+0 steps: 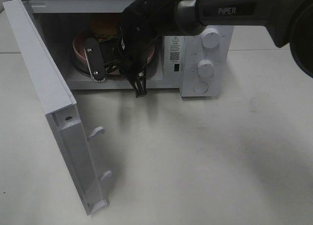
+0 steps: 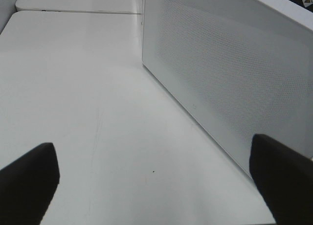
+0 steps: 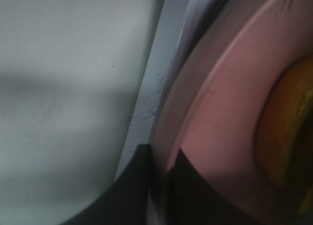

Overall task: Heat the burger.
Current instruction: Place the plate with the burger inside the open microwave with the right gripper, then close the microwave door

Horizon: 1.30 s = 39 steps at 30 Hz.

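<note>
The burger [image 1: 104, 26] sits on a round pink plate [image 1: 79, 49] inside the open white microwave [image 1: 205, 63]. My right gripper [image 1: 120, 81] reaches down at the oven's mouth. In the right wrist view its dark fingers [image 3: 132, 186] stand close together on the pink plate's rim [image 3: 220, 127], with the burger's bun [image 3: 288, 132] at the edge. My left gripper [image 2: 156, 186] is open and empty above the bare table, beside the microwave door's meshed outer face [image 2: 230, 78]. It does not show in the exterior high view.
The microwave door [image 1: 54, 98] swings wide open to the left, with its latch hooks [image 1: 98, 132] toward the table's middle. The control knobs [image 1: 210, 37] are on the oven's right. The white table [image 1: 205, 156] spreads out in front.
</note>
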Each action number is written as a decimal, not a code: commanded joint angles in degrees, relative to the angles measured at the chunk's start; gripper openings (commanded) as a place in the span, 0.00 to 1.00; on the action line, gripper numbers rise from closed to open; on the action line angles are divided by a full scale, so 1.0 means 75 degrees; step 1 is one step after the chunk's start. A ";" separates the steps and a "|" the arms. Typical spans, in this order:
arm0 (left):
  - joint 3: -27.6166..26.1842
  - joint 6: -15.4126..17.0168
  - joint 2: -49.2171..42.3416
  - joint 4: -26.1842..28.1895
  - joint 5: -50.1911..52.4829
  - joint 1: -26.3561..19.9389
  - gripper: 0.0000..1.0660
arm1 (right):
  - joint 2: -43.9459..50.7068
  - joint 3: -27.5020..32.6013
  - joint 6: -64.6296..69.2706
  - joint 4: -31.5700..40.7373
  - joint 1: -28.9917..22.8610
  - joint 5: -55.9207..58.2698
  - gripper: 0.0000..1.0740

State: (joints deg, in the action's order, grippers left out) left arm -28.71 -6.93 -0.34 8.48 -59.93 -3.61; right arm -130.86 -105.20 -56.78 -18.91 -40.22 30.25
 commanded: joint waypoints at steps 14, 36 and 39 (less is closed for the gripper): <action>0.0031 0.0023 -0.0183 0.0069 0.0061 0.0015 0.92 | -0.0069 -0.0115 0.0474 0.0222 0.0015 -0.0458 0.52; 0.0031 0.0023 -0.0183 0.0069 0.0061 0.0015 0.92 | 0.1482 0.2498 0.1520 0.0199 0.0107 -0.1788 0.58; 0.0031 0.0023 -0.0183 0.0069 0.0061 0.0015 0.92 | 0.1711 0.2857 0.1895 0.0160 0.0107 -0.1833 0.65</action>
State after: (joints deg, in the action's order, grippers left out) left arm -28.71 -6.93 -0.34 8.48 -59.93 -3.61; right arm -120.03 -85.83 -45.61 -17.42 -39.53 17.25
